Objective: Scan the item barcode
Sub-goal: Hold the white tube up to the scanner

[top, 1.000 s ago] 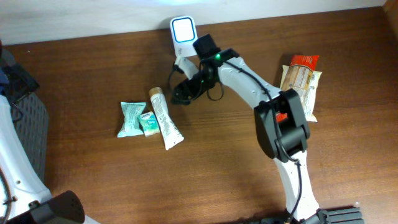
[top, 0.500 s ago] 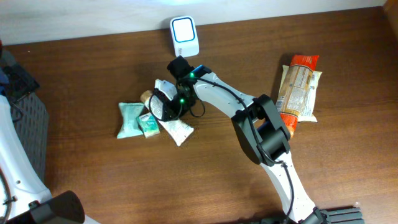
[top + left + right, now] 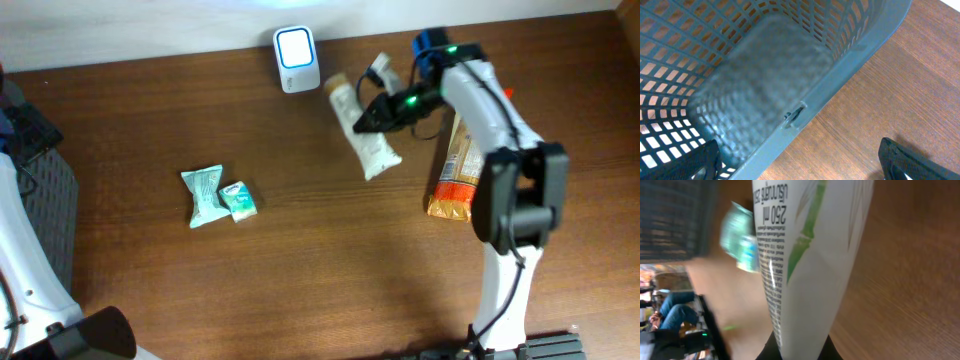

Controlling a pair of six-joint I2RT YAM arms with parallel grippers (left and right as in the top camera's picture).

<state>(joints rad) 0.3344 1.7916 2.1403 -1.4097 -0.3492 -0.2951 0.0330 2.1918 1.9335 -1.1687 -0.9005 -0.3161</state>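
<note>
R tool [image 3: 370,118] is clamped tight on the white tube [image 3: 376,152], gripping it approx mid-body. In the overhead view the tube lies diagonal, capped end twd the scanner [image 3: 296,58], crimped end twd the snack pack [image 3: 462,165]. It's just right of the scanner, btwn the two, touching neither. Can't tell if it's clear of the desk [image 3: 330,260]. R wrist view: tube fills centre, green leaf print & "250 ml" text facing cam, dark fingers [image 3: 827,355] at its lower end. Two teal packets [image 3: 215,195] lie together, well left of the tube. L tool [image 3: 797,162] is spread wide, over the rim of a grey-blue basket [image 3: 740,75] & the desk.
</note>
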